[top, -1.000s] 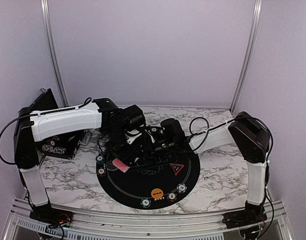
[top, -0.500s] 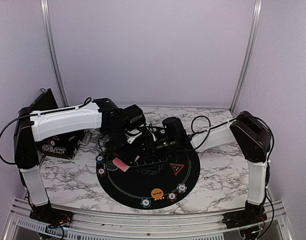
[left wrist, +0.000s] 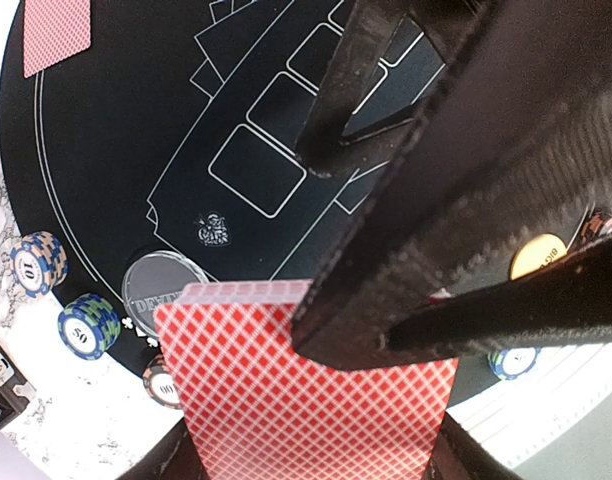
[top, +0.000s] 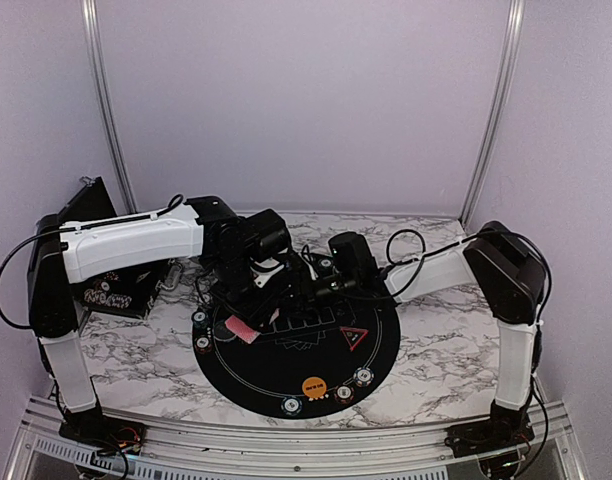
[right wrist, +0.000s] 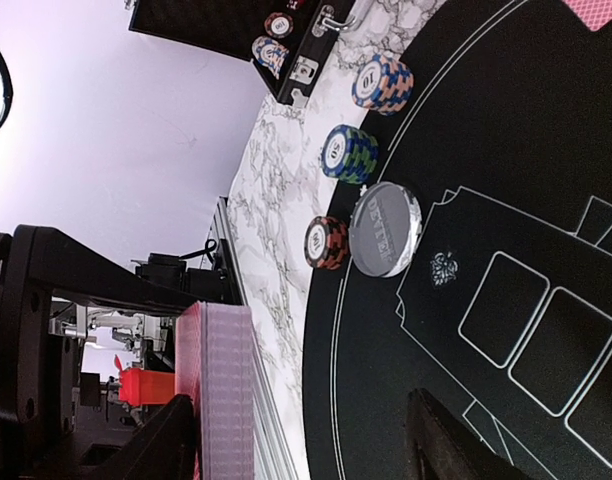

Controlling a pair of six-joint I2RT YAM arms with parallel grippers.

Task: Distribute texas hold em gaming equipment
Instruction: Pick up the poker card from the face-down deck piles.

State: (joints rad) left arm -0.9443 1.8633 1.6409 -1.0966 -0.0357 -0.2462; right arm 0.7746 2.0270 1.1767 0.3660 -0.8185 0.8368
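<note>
My left gripper [left wrist: 311, 440] is shut on a deck of red-backed playing cards [left wrist: 306, 390], held upright above the black mat [top: 276, 375]. My right gripper [right wrist: 306, 440] is open beside it, one finger close to the deck [right wrist: 221, 390] and the other well apart. Its black fingers [left wrist: 466, 200] cross over the deck's top edge. One card [top: 241, 331] lies face down at the mat's back. Three chip stacks [left wrist: 89, 324] and a clear dealer disc [left wrist: 164, 285] sit at the left edge. An orange button [top: 313, 385], a red triangle marker [top: 354, 336] and more chips [top: 363, 376] lie toward the front.
An open black case [top: 111, 290] holding more chips [right wrist: 271, 52] stands on the marble table at the left. Both arms crowd together over the back of the mat. An aluminium rail [top: 286, 440] runs along the near edge.
My right arm has drawn a little to the right, its jaws unchanged. The left arm and the deck have stayed still.
</note>
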